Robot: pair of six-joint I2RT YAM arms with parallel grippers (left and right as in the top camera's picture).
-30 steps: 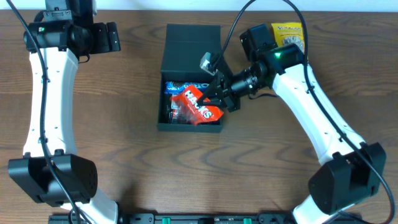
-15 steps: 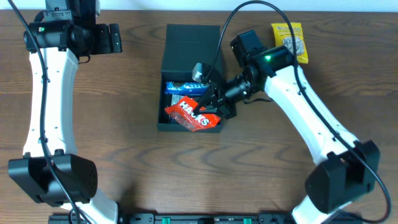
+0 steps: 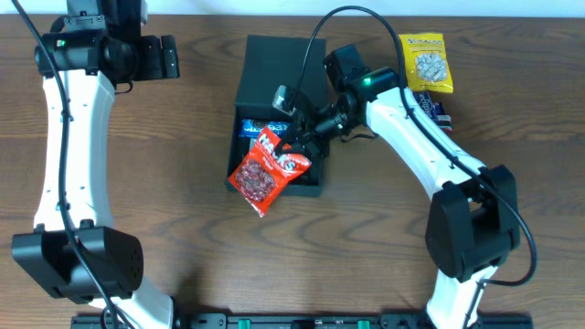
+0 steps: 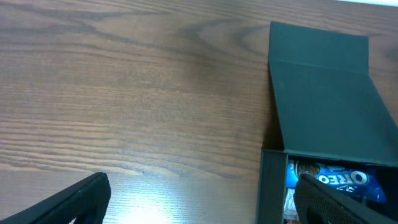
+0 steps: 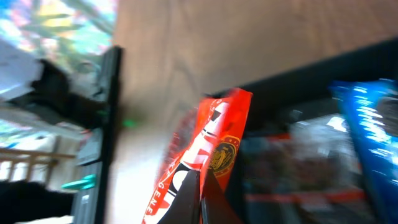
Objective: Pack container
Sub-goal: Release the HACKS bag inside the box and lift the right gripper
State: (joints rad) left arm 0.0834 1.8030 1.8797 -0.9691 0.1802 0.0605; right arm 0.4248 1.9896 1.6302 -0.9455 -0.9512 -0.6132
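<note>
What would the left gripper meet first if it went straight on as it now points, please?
Probably the open lid of the box; the left gripper may pass above it.

the container runs off the frame; the red packet is blurred.

1. The left arm is a slim jointed limb of glossy white plastic shells with matte black joint housings. The right arm matches it.
2. A bulky black rounded base housing caps the lower end of each arm.
3. A thin black cable runs loosely along each arm.
4. A small green indicator light glows on the black block near each wrist.
5. The left gripper and right gripper are black. The left fingers look flat and matte, possibly rubber-faced, though they are blurred.
</note>
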